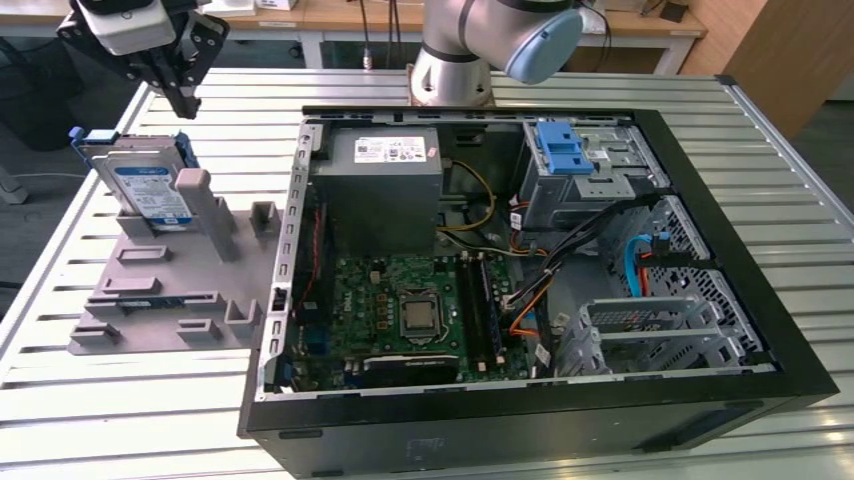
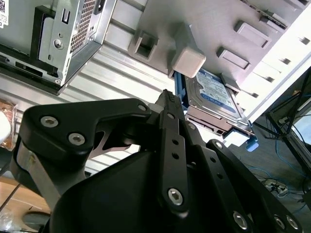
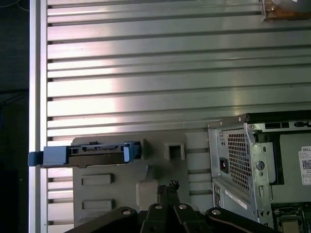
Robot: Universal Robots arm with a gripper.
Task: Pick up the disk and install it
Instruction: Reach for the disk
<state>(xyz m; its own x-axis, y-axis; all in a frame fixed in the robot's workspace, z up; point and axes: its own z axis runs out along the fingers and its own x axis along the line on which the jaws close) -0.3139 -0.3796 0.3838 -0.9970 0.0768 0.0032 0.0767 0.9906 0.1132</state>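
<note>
The disk (image 1: 144,188), a silver drive with a white-and-blue label in a blue caddy, stands on edge in a slot of the grey holder plate (image 1: 160,300) at the exterior view's left. My gripper (image 1: 180,103) hangs above and slightly behind it, apart from it, fingers together and holding nothing. In the first wrist view the disk (image 3: 92,151) appears edge-on beyond my shut gripper (image 3: 167,187). The second wrist view has the disk's label (image 2: 214,94) just past my gripper (image 2: 167,97).
An open computer case (image 1: 707,180) lies on the slatted metal table (image 1: 120,420), to the exterior view's right of the holder plate. Inside are a grey power supply (image 1: 378,190), a motherboard (image 1: 414,310) and a blue latch bracket (image 1: 565,150) on the drive bay. The arm's base (image 1: 454,60) stands behind the case.
</note>
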